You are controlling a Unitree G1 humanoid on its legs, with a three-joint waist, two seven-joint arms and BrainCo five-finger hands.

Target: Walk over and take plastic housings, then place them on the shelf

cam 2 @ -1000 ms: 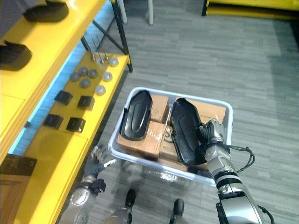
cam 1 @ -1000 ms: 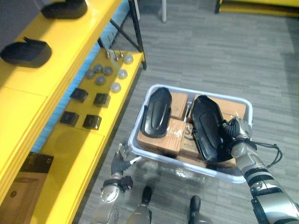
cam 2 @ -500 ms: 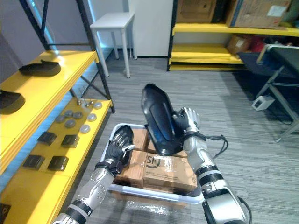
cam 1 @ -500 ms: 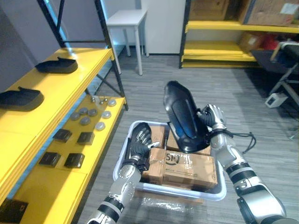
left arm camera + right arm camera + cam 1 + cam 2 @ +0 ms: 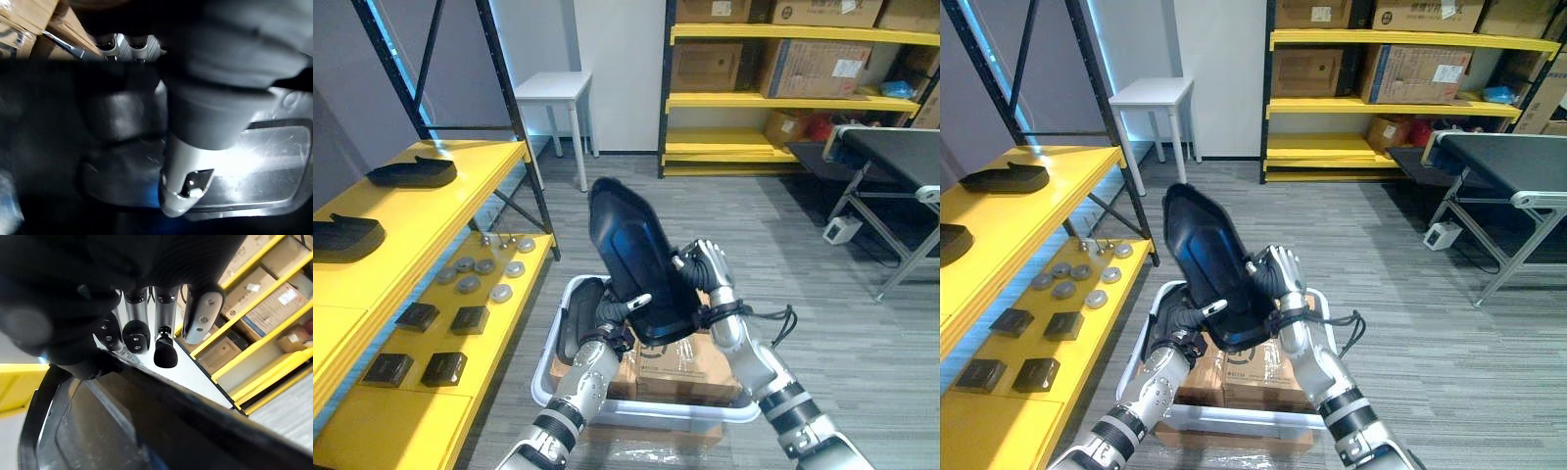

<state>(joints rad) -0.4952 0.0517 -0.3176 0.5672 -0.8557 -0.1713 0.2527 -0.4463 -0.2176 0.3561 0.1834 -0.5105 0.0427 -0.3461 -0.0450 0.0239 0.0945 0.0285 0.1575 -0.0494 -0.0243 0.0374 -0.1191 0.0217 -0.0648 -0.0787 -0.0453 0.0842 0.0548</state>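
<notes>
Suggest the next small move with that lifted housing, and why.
Probably carry it left toward the yellow shelf: the right hand grips the housing clear above the bin, and the left hand is at its lower end.

A storeroom: yellow steel shelving point(image 5: 759, 98) stacked with cardboard boxes point(image 5: 813, 67).

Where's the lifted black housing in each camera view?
Left eye view: housing at centre, in the right hand.
Right eye view: centre-left, same grip.
Left wrist view: dark surface close up, likely it.
Right wrist view: dark rim under the fingers.
Landmark: yellow box rack, behind it in three views.
</notes>
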